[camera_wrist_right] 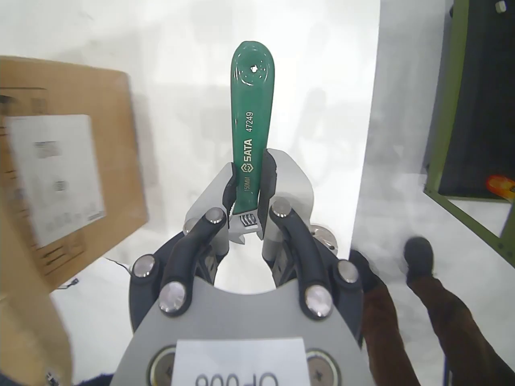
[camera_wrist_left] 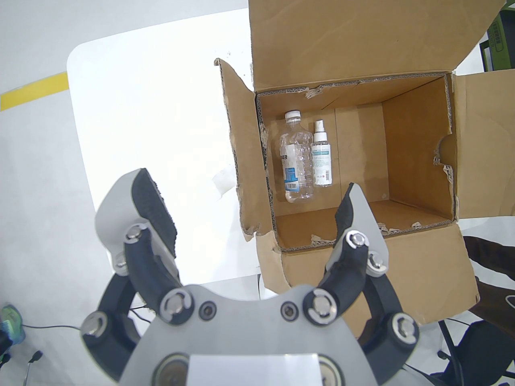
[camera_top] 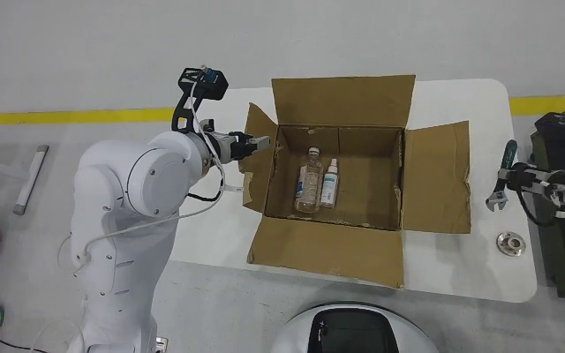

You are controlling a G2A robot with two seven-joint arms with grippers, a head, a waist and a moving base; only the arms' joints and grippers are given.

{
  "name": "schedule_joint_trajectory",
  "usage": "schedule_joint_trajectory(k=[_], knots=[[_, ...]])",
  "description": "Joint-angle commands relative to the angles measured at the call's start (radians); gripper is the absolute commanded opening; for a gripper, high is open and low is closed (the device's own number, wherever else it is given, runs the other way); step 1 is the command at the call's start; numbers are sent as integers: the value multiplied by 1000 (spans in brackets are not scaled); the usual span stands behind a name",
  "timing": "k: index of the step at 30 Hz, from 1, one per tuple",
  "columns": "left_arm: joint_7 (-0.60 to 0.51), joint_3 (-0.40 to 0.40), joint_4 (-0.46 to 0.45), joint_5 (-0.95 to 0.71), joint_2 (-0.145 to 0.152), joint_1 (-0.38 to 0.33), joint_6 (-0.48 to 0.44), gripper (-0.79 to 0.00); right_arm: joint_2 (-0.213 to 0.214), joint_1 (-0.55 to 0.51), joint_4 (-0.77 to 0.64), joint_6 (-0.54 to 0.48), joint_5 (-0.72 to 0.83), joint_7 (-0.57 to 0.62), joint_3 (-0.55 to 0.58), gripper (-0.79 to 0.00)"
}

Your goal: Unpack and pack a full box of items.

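Note:
An open cardboard box (camera_top: 353, 234) stands in the middle of the white table (camera_top: 212, 229), all flaps folded out. On its floor lie a clear plastic bottle (camera_top: 309, 181) and a small white spray bottle (camera_top: 330, 184), side by side; both also appear as the clear bottle (camera_wrist_left: 297, 162) and the spray bottle (camera_wrist_left: 322, 158). My left gripper (camera_wrist_left: 247, 186) is open and holds nothing, beside the box's (camera_wrist_left: 418, 154) left flap, shown from above as the left gripper (camera_top: 256, 143). My right gripper (camera_wrist_right: 250, 186) is shut on a green-handled wrench (camera_wrist_right: 251, 122) above the table's right end, the wrench (camera_top: 505, 168) pointing away.
A round metal fitting (camera_top: 509, 243) lies on the table near its right edge, just under the right gripper. A dark green rack (camera_wrist_right: 462, 102) stands off the table's right side. The box's right flap (camera_wrist_right: 60, 142) lies flat close to the right gripper.

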Motion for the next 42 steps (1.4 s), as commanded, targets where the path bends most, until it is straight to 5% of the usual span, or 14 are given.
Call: schedule_joint_trajectory(k=[1,7,12,23,42], knots=[[0,0,0,0,0,0,0,0,1,0,-41,2,85,2,70,-785],[0,0,0,0,0,0,0,0,7,30,-136,12,282,2,162,-785],[0,0,0,0,0,0,0,0,19,63,-205,18,329,11,118,-785],[0,0,0,0,0,0,0,0,27,237,-190,212,308,-38,-317,-785],[0,0,0,0,0,0,0,0,-49,558,178,576,171,-401,-1046,-785]])
